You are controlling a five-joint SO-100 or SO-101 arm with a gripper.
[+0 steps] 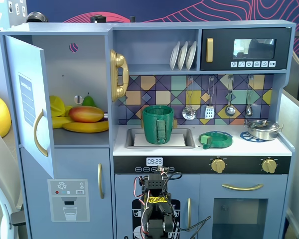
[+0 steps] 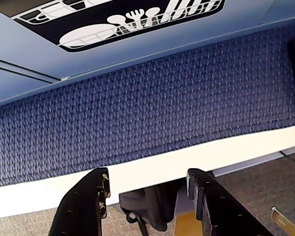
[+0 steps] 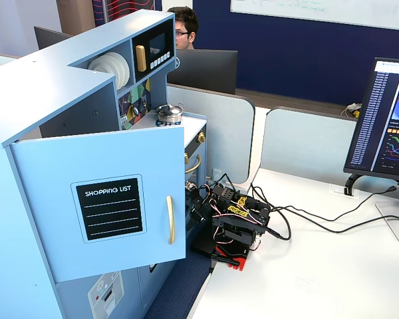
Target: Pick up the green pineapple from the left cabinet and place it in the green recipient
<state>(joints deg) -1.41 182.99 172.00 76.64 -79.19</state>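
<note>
Small black servo arm (image 3: 231, 222), two-finger gripper (image 2: 147, 189).
Black body, yellow patterned band, red base piece, loose red and black wiring; black fingers (image 2: 83, 206) bear small holes, apparently screw points.

In a fixed view, the left cabinet (image 1: 79, 94) stands with its door (image 1: 30, 104) swung out to the left; fruit (image 1: 84, 117) lies on its shelf. To its right, a handled container (image 1: 158, 124) stands in the sink (image 1: 184, 137), a lid (image 1: 216, 139) lies on the counter beside it, and a pot (image 1: 263, 129) sits farther right. The arm (image 1: 154, 209) is folded low before the lower doors.
</note>
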